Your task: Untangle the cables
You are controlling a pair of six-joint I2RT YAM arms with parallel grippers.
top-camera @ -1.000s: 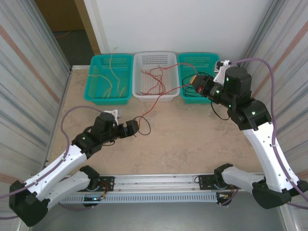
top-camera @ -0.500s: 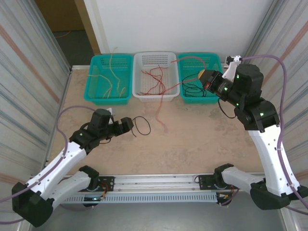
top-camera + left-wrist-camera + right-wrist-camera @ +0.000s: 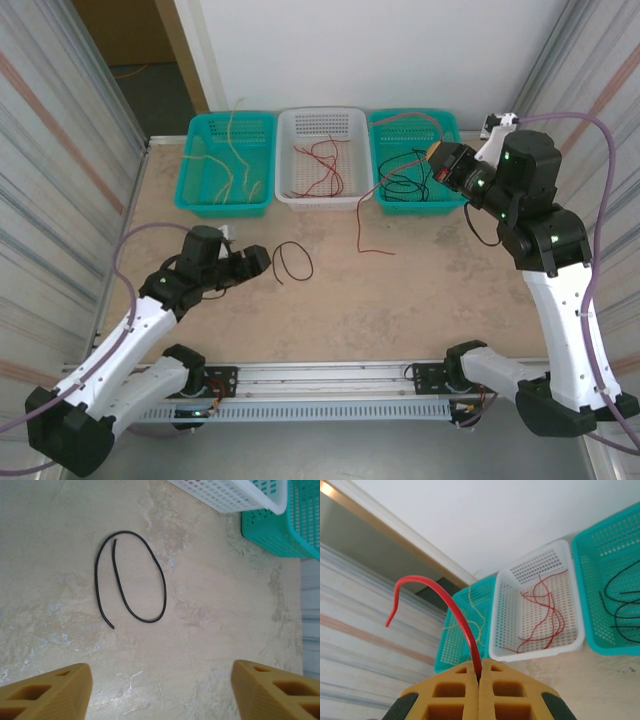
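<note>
Black cable (image 3: pixel 164 587), looped lengthwise away from the released left hand (image 3: pixel 161 669), lies just ahead; right hand (image 3: pixel 480 669) grasps red cable (image 3: pixel 461 617).

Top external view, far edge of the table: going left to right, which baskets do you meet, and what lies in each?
left teal basket with pale tan cables → white basket with red cables → right teal basket with black cables

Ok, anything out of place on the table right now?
Yes. One black cable lies looped on the table near the open left hand, outside the right teal basket holding the other black ones. The red cable pinched in the right hand hangs past that basket's front, tail toward the table.
</note>
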